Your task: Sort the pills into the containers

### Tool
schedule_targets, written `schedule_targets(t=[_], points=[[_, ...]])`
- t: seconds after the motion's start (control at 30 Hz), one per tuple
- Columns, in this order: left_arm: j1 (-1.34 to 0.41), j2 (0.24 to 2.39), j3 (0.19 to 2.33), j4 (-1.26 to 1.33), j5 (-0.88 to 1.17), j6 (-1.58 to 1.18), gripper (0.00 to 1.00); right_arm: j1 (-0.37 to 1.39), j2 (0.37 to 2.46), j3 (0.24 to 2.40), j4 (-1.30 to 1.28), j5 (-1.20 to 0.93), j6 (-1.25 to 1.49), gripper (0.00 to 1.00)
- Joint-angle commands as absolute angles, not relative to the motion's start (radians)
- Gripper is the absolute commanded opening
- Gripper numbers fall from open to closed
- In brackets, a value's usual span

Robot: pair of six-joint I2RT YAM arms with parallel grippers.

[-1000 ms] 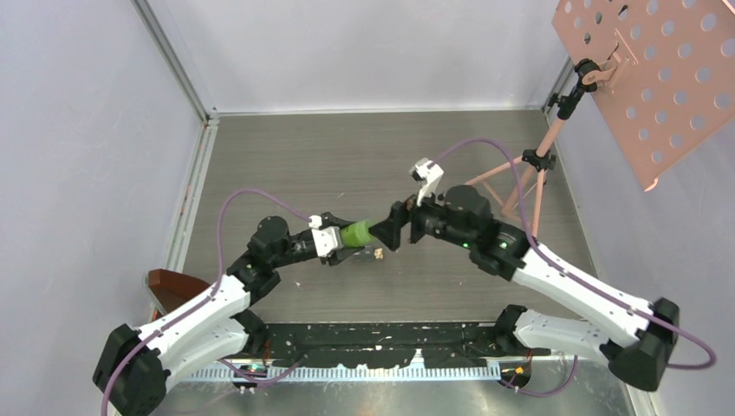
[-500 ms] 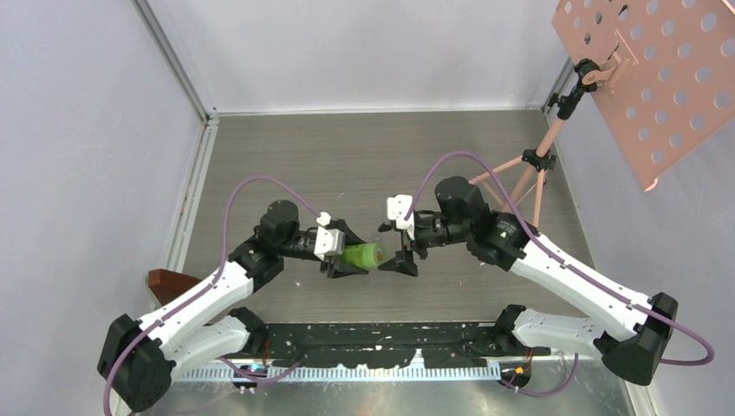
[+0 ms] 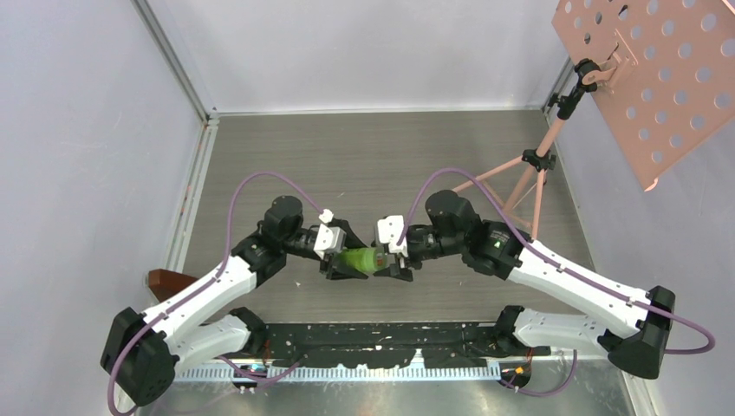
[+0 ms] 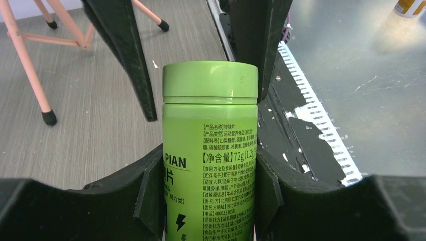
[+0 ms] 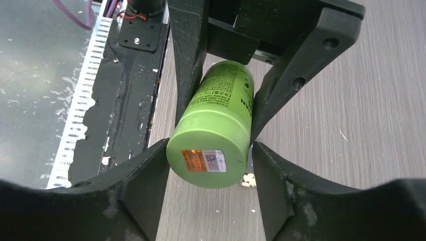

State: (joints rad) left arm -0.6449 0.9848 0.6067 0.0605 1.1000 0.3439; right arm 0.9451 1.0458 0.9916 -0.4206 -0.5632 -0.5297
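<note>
At the left edge of the desk (image 3: 260,156) a brown object (image 3: 169,282) pokes out beside the left arm's base, and a few sorted pills show in the grey case, so the task looks to be under way: the bottle's cap is on and some pills have been put into a container. Toward the middle, near the front edge, the left gripper (image 4: 210,186) is clamped on the green bottle (image 4: 210,150), holding its body on both sides with the lidded end pointing away toward the right arm. The right gripper (image 5: 210,165) has its jaws apart, one on each side of that capped end, the red-marked sticker facing its camera; I judge it is placed to grasp the lid, though contact is not clear. A few pale pills lie in the case beneath the bottle. The grey case is partly visible. At the right edge stands a pink tripod (image 3: 533,173).
</note>
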Motion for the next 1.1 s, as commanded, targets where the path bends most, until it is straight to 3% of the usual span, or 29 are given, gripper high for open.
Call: schedule_targets(t=[0.0,0.03,0.1,0.23,0.43,0.63,0.87,1.07], points=[[-0.641,0.983,0.646,0.101,1.125,0.331,0.0,0.964,1.034,0.969,-0.295,-0.465,-0.448,0.58],[-0.642,0.981,0.645,0.105,1.122,0.33,0.0,0.965,1.035,0.968,-0.29,-0.448,-0.439,0.53],[-0.642,0.979,0.641,0.11,1.107,0.328,0.0,0.966,1.035,0.97,-0.29,-0.416,-0.408,0.27],[-0.642,0.975,0.628,0.123,1.026,0.327,0.0,0.967,1.056,0.997,-0.318,-0.388,-0.298,0.06],[-0.641,0.934,0.56,0.228,0.729,0.336,0.0,0.968,1.135,1.07,-0.357,-0.396,0.123,0.05],[-0.644,0.91,0.527,0.317,0.538,0.361,0.0,0.969,1.179,1.087,-0.387,-0.189,0.525,0.06],[-0.646,0.883,0.479,0.403,0.369,0.367,0.0,0.97,1.158,1.054,-0.406,0.05,0.713,0.05],[-0.645,0.877,0.47,0.403,0.349,0.377,0.0,0.971,1.134,1.032,-0.373,0.156,0.74,0.05]])
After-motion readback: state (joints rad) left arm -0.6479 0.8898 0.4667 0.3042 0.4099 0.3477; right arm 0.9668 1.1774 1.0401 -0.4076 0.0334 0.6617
